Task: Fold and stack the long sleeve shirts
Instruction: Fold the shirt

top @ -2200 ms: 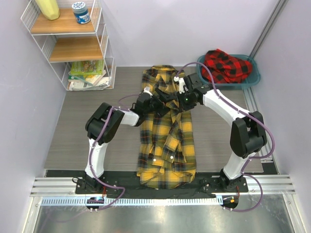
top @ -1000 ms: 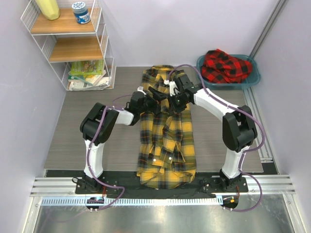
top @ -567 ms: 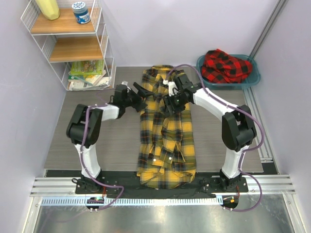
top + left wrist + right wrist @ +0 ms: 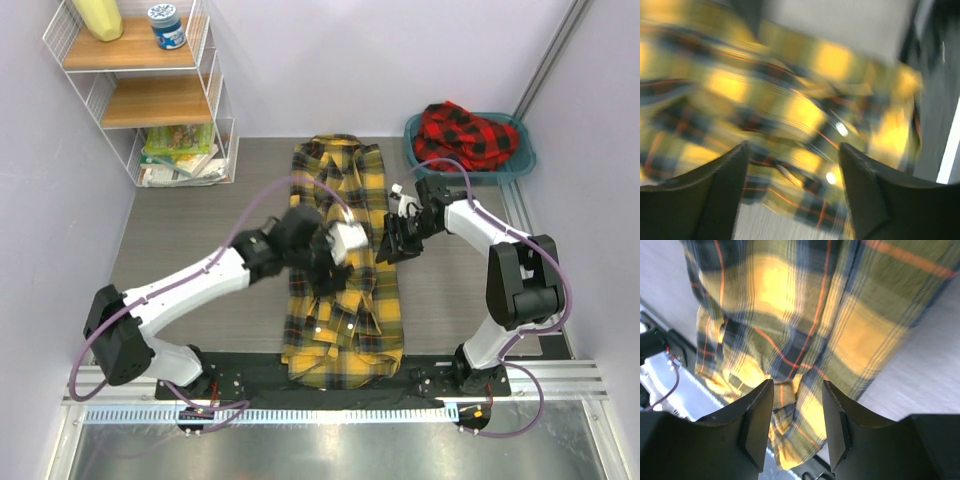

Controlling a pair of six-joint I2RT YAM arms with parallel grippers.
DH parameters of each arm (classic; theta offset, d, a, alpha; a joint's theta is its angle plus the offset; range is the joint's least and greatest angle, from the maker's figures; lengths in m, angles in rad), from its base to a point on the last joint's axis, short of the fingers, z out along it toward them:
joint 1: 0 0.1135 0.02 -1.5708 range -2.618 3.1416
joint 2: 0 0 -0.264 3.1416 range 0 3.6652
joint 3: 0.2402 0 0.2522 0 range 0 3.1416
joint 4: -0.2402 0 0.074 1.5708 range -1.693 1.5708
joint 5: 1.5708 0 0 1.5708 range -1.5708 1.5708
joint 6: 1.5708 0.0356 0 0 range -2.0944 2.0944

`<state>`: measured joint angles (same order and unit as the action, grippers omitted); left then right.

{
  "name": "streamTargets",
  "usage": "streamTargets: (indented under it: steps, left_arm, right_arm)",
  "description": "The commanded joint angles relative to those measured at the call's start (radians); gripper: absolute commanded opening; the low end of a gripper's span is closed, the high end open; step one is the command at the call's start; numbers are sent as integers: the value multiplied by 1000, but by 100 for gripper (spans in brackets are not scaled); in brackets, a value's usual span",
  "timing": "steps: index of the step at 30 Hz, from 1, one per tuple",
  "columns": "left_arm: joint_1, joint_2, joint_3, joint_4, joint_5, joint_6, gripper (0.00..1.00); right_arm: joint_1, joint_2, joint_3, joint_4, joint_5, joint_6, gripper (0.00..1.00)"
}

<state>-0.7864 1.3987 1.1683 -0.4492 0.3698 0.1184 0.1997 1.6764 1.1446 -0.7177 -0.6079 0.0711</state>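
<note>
Both claws are seen with jaws parted and nothing held: the left gripper (image 4: 333, 270) is poised over the yellow-and-black shirt (image 4: 350, 322), the right gripper (image 4: 392, 246) at its right edge. That shirt is laid flat mid-table (image 4: 170, 220), its long axis running near to far, collar far. The red-and-black shirt (image 4: 465, 135) is heaped in the teal basin (image 4: 525, 161), far right.

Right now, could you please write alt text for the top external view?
A yellow plaid flannel shirt lies on a grey table, left gripper over its middle, right gripper at its edge. A red plaid shirt fills a teal plastic basin.
</note>
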Motion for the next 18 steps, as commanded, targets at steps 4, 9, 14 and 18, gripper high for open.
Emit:
streamTargets:
  steps: [4,9,14,18]
  left_arm:
    - [-321,107,-18,-218,-178,285,64]
    - [-416,226,10,-163,-238,279,66]
    - [-424,331,25,-86,-291,300,65]
    - [-424,391,39,-43,-319,316,64]
  right_arm:
    - [-42,-52,-57,-15,-85,-13,43]
    - [-46,-43,-95,-11,-105,-16,32]
    - [-54,-23,-105,-15,-115,-37,31]
    - [-59,-14,-97,-20,-127,-45,32]
